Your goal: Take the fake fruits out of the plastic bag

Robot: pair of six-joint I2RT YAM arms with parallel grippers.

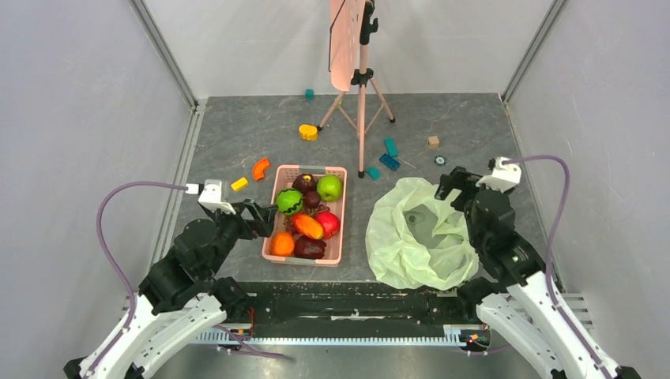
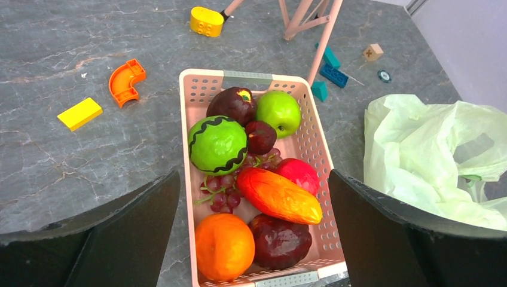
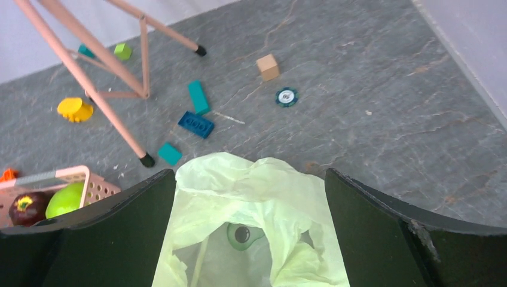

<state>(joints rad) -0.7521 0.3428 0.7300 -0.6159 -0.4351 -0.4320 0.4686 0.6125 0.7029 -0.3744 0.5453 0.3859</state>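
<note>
Fake fruits lie in the pink basket [image 2: 186,119], none held: green apple [image 2: 278,112] at the far end, zigzag-banded green ball [image 2: 217,144] beside it, red apple [image 2: 297,173] and orange-red oblong fruit [image 2: 278,195] mid-basket, orange [image 2: 224,246] at the near end, with dark maroon fruits [image 2: 278,242] and grapes [image 2: 218,191] among them. The plastic bag [image 1: 415,237] sits on the table at 3 o'clock from the basket, apart from it, mouth up and slumped open. The left gripper [image 2: 254,176] hangs over the basket, jaws spread wide, empty. The right gripper [image 3: 250,174] hangs over the bag's far rim, likewise released and grasping nothing. Inside the bag a small green shape with a dark spot [image 3: 241,234] shows; whether it is a fruit or a print on the film cannot be told. Judgement: the task appears nearly or fully complete, pending that check. If it proves a fruit, the right gripper should descend straight through the mouth with jaws wide and close on the object alone; loose film folds at 6 o'clock of the opening are likely to be pinched or lifted along. The left gripper may need to pin the near rim. Surroundings: a pink tripod [image 1: 362,95] at 12 o'clock from the basket, teal blocks [image 3: 196,113] and a wooden cube [image 3: 268,67] beyond the bag, yellow and orange pieces [image 2: 101,98] at 10 o'clock from the basket. None obstructs the bag.
</note>
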